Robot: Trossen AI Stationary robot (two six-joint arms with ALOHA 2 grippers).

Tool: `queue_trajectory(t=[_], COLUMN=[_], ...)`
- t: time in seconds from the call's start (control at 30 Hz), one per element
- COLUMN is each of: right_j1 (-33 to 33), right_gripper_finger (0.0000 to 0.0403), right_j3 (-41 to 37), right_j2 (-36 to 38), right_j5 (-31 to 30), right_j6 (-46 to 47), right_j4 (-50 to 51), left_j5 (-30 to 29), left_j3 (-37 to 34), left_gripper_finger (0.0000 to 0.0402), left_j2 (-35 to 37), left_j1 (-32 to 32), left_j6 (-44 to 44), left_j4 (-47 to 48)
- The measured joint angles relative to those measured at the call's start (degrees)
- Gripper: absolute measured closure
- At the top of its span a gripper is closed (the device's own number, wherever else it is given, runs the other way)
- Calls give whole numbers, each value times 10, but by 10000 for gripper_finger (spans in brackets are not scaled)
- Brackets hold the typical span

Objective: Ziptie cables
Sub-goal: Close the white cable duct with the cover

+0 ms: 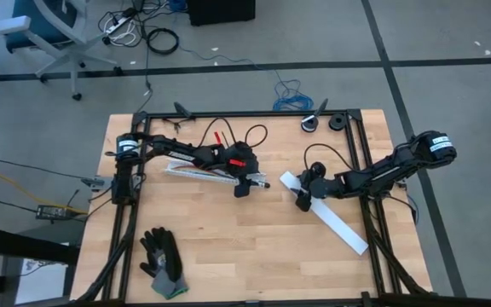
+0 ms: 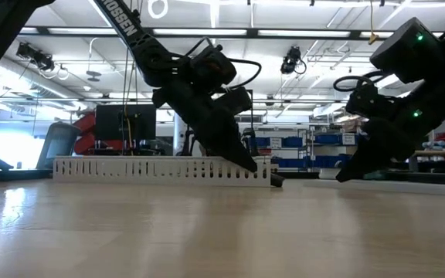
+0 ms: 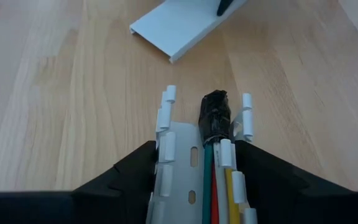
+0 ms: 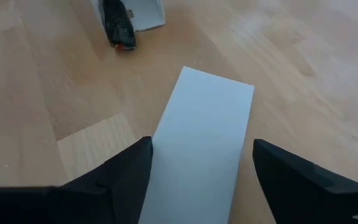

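The cables (image 3: 216,186), green, red, yellow and white wires with a black-taped end (image 3: 215,115), lie inside a white slotted strip (image 1: 203,173) resting flat on the table. My left gripper (image 3: 194,144) is shut on this strip near its right end (image 1: 258,182). My right gripper (image 4: 201,142) stands open over one end of a flat white strip (image 4: 201,137), a finger on each side; the strip lies on the table (image 1: 335,223). The ziptie is out of view. My left gripper holds the slotted strip by its two toothed side walls (image 3: 164,149), a little back from the strip's right end, one finger outside each wall. The fingers slant down from the table's left and lie along the strip. The strip rests on the table with the cables in its channel.
A pair of dark gloves (image 1: 162,263) lies near the table's front left. Two small black round parts (image 1: 324,124) sit at the far right edge. A blue wire coil (image 1: 292,95) lies on the floor beyond the table. Bare wood lies between the two strips.
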State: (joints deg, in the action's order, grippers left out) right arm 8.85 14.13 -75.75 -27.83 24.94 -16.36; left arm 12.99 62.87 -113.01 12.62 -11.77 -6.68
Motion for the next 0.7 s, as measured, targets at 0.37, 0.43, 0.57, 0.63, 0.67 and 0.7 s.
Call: queue_trajectory(t=[0.37, 0.43, 0.57, 0.63, 0.67, 0.7], right_j1=[-6, -6, -2, 1, 2, 5], right_gripper_finger=[83, 86, 93, 94, 94, 94], right_j3=[0, -1, -1, -1, -1, -1], right_j2=[0, 0, -1, 0, -1, 0], right_j5=[28, 28, 39, 48, 52, 53], right_j6=[33, 37, 47, 48, 48, 49], right_j4=[-53, -40, -36, -26, -21, -18], left_j5=[0, 0, 0, 0, 0, 0], left_j3=[1, 1, 1, 1, 1, 1], left_gripper_finger=[183, 183, 183, 183, 183, 183], left_j2=[0, 0, 0, 0, 0, 0], left_j1=[0, 0, 0, 0, 0, 0], left_j6=[0, 0, 0, 0, 1, 1], left_j4=[1, 2, 2, 2, 2, 2])
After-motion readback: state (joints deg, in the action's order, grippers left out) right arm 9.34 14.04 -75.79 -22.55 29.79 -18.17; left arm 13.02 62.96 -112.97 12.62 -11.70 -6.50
